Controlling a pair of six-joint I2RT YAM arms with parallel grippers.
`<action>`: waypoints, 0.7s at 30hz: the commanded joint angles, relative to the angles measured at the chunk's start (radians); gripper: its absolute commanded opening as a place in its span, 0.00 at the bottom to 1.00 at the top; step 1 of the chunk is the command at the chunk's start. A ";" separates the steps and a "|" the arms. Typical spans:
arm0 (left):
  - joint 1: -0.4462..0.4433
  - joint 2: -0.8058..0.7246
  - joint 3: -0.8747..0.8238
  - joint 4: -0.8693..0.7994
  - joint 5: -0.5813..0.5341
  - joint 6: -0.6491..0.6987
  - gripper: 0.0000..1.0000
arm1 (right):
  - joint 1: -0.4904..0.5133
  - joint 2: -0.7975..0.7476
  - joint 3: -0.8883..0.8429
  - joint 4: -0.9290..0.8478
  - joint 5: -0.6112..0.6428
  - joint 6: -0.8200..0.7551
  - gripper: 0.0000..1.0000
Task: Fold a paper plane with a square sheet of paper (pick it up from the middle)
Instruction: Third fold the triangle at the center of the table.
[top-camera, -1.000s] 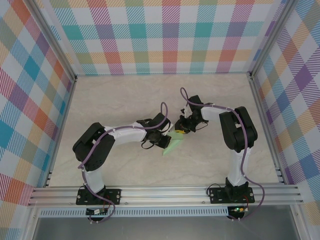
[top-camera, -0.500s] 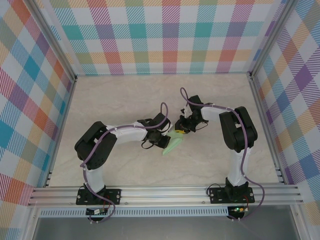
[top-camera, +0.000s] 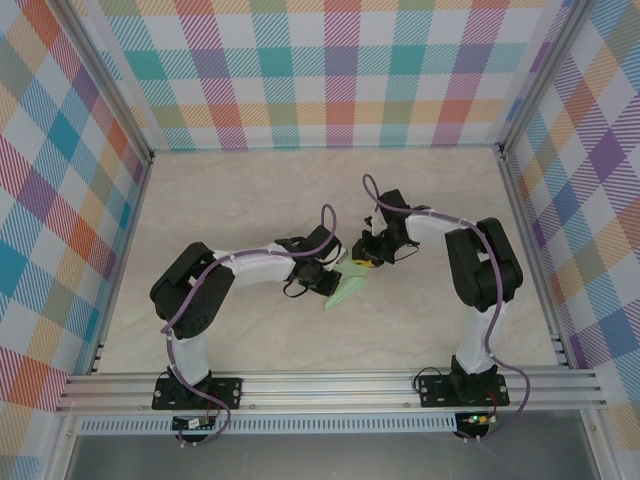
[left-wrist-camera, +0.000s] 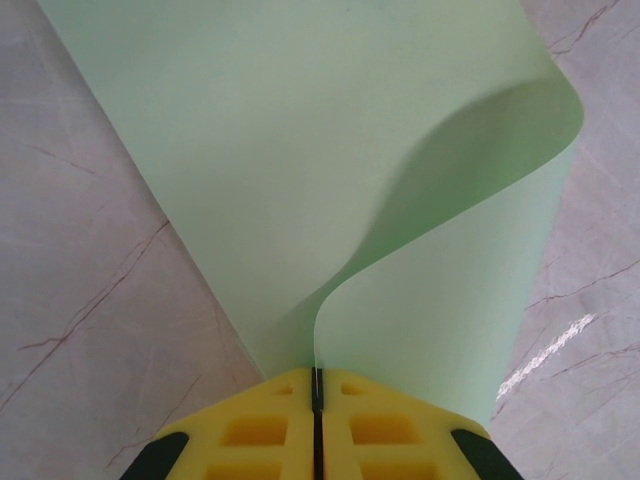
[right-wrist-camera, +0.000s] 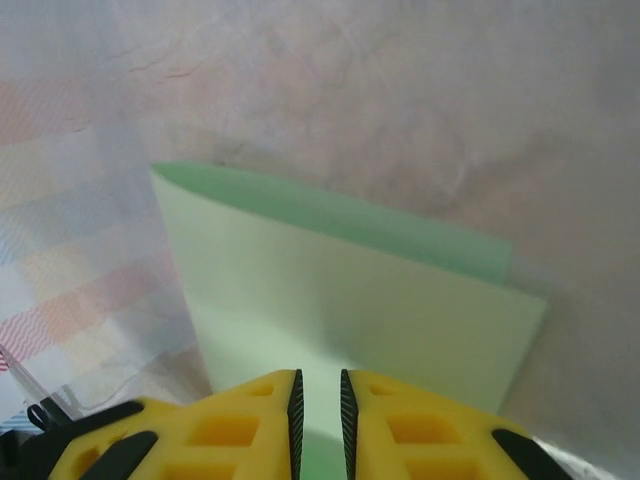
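The left gripper (left-wrist-camera: 316, 395) is pressing its yellow fingers together on the near edge of the square sheet of paper (left-wrist-camera: 300, 180). In the left wrist view the sheet is spreading from this pinch up to the top of the frame, and its right side is curling over in a soft fold. The right gripper (right-wrist-camera: 319, 400) is keeping a narrow slit between its fingers. The paper is running into this slit, but I cannot tell if the fingers are pinching it. In the top view the paper is sitting near the table (top-camera: 250, 200) centre, with its long axis going from lower left to upper right between both grippers.
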 joint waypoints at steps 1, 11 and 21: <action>0.013 -0.002 -0.033 0.000 -0.004 -0.013 0.08 | 0.004 -0.135 -0.052 -0.007 0.039 0.040 0.19; 0.013 0.004 -0.039 0.019 0.001 -0.013 0.08 | 0.062 -0.326 -0.391 0.352 -0.113 0.277 0.11; 0.013 0.019 -0.029 0.015 0.000 -0.016 0.08 | 0.150 -0.270 -0.423 0.464 -0.081 0.356 0.10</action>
